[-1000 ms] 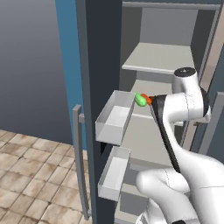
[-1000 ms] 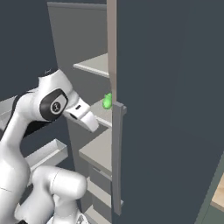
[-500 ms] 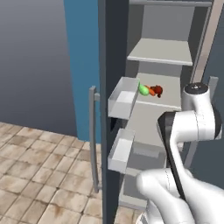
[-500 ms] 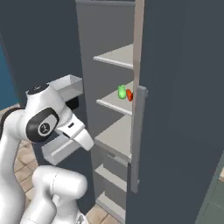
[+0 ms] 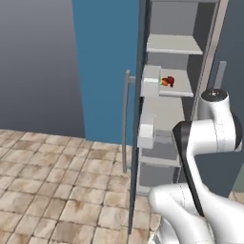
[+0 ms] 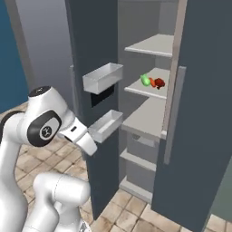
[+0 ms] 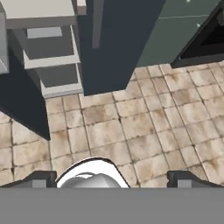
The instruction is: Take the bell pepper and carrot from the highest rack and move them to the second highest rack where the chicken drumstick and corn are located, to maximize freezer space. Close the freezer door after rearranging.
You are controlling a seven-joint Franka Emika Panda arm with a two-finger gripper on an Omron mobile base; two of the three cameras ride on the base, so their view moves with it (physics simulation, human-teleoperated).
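Note:
A small green piece (image 6: pixel 145 80), a red-orange piece (image 6: pixel 157 83) and a dark red piece lie side by side on the middle rack (image 6: pixel 140 90) of the open freezer; they are too small to tell which is the bell pepper and which the carrot. The left base view shows the red-orange piece (image 5: pixel 167 81) on that rack. The dark red piece is the chicken drumstick; the corn is out of view. My gripper (image 7: pixel 111 181) is open with nothing between its fingertips (image 7: pixel 40 179), well away from the racks and pointing down at the tiled floor (image 7: pixel 131 127).
The freezer door (image 6: pixel 90 50) stands open with two grey bins (image 6: pixel 103 77) on its inside. Its handle (image 5: pixel 126 119) faces the blue wall. A second dark door (image 6: pixel 199 113) stands at the right. My white arm (image 5: pixel 209 133) is folded in front of the lower racks.
Both base views have shifted, so the base has driven and the freezer now sits further off. The arm has drawn back from the rack and folded down. The gripper stays open.

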